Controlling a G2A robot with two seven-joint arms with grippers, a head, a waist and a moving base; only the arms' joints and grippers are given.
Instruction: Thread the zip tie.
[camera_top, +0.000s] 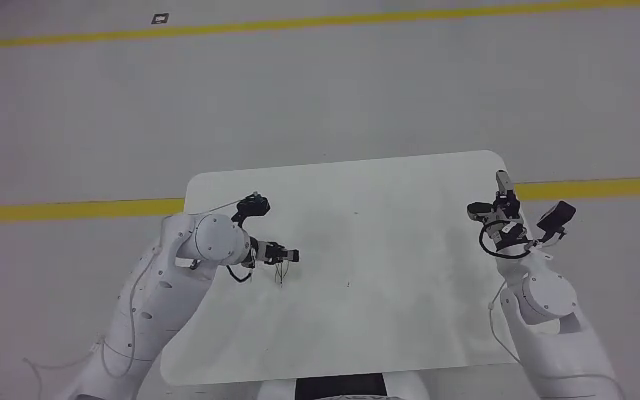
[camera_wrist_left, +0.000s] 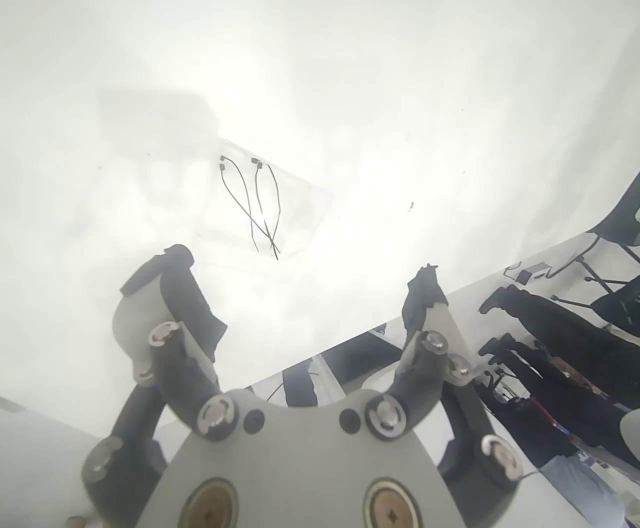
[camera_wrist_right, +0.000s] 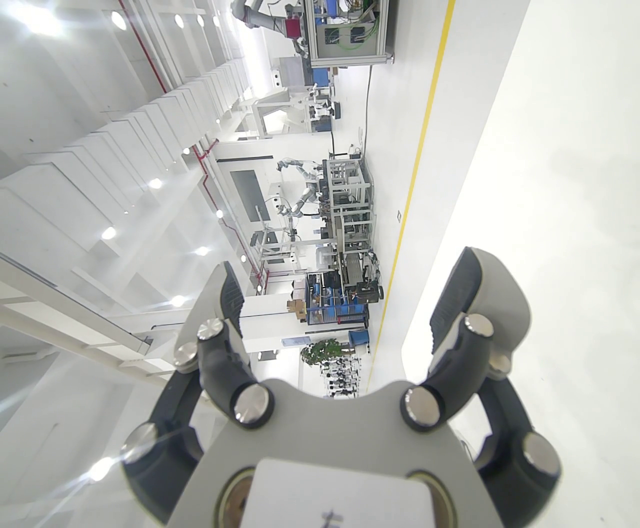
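With jaws spread and empty, the left gripper (camera_wrist_left: 300, 265) should centre over one zip tie (camera_wrist_left: 248, 205) before closing

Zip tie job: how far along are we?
Nothing looks done: thin black zip ties lie on the clear plastic sheet, tails apparently unthreaded. In hand: nothing; left gripper open near them, right gripper open by the white table edge. Remaining: grasp, thread.

Open bench (camera_top: 400, 300) stretches between the left claw (camera_top: 292, 255) and the right claw (camera_top: 502, 182), which sit well apart. Near the left claw, zip ties (camera_wrist_left: 255, 205) in a clear tray (camera_wrist_left: 317, 200) lie in the way
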